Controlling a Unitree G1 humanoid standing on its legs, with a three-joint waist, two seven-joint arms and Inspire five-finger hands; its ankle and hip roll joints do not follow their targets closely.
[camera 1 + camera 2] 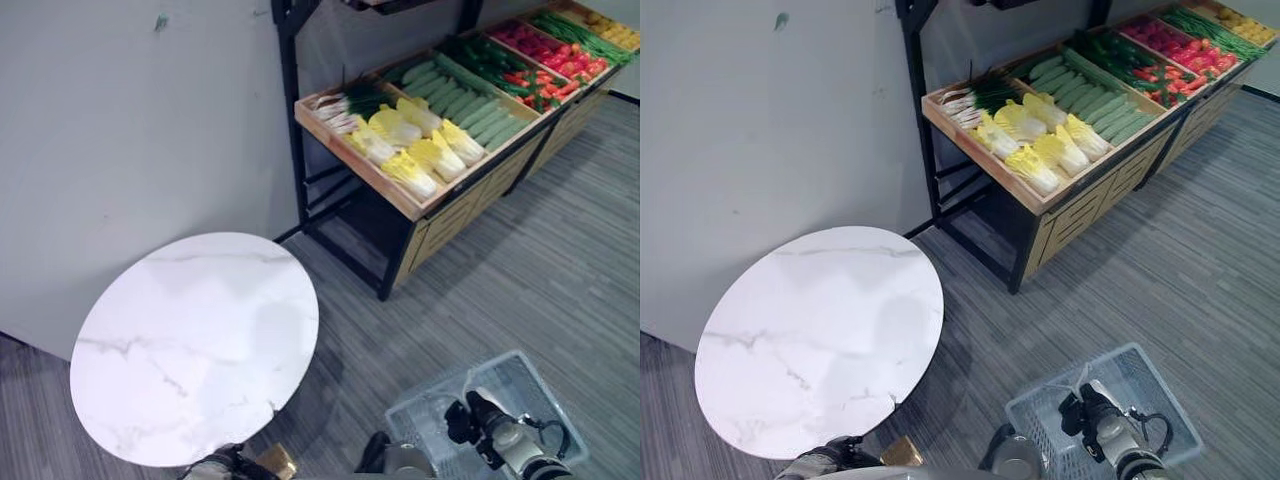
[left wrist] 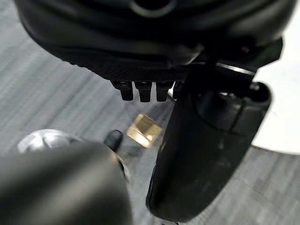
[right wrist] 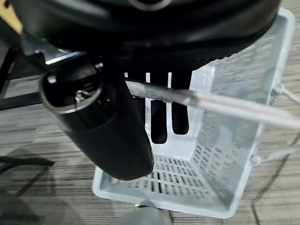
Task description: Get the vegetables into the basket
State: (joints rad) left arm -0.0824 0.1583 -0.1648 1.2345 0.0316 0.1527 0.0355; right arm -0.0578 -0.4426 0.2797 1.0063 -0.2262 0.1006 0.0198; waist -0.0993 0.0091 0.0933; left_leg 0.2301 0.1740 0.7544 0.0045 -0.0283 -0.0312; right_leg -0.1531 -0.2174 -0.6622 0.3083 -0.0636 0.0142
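While the basket [image 3: 206, 183] hangs by its thin wire handle [image 3: 225, 105] from the right hand [image 3: 108, 126], the main risk is a swing or tilt: the handle sits under curled fingers [image 3: 159, 122] with the thumb in front, so a quick step toward the shelf could set the basket rocking or let the wire slide along the fingers. Basket looks empty, its slotted floor bare. In the head views it shows low on the robot's right, above the grey carpet [image 1: 520, 270], well apart from the produce.

Vegetables are all on the wooden shelf [image 1: 400, 200] ahead: cabbages [image 1: 415, 150] nearest, cucumbers [image 1: 465, 100] behind them, red peppers [image 1: 555, 60] further along. None picked yet, in my judgement. Second risk: the round white table [image 1: 195, 345] stands between the left side and the shelf, so the left arm could clip its edge on the approach.

Left hand [image 2: 206, 140] hangs low beside the table, fingers [image 2: 143, 90] spread, holding nothing.
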